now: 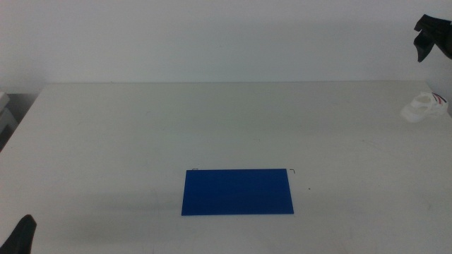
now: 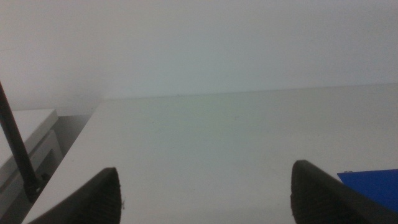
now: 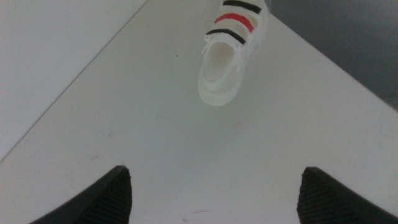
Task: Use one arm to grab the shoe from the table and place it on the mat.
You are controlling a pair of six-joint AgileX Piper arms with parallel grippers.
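Shoe [image 1: 425,108] sits at table's [image 1: 141,141] far right edge, well apart from mat [image 1: 237,191]; right tool [image 1: 431,37], jaws wide above it, could probably nudge it off during descent.

right gripper [image 3: 214,193] raised, fingers [image 3: 106,196] spread, left gripper [image 2: 205,196] low

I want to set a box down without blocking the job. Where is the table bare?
Bare: the table from its left edge across to the shoe, behind the mat. Busy: the far right corner, where the right gripper, open, hangs above the shoe. The left gripper, open, waits at the near left.
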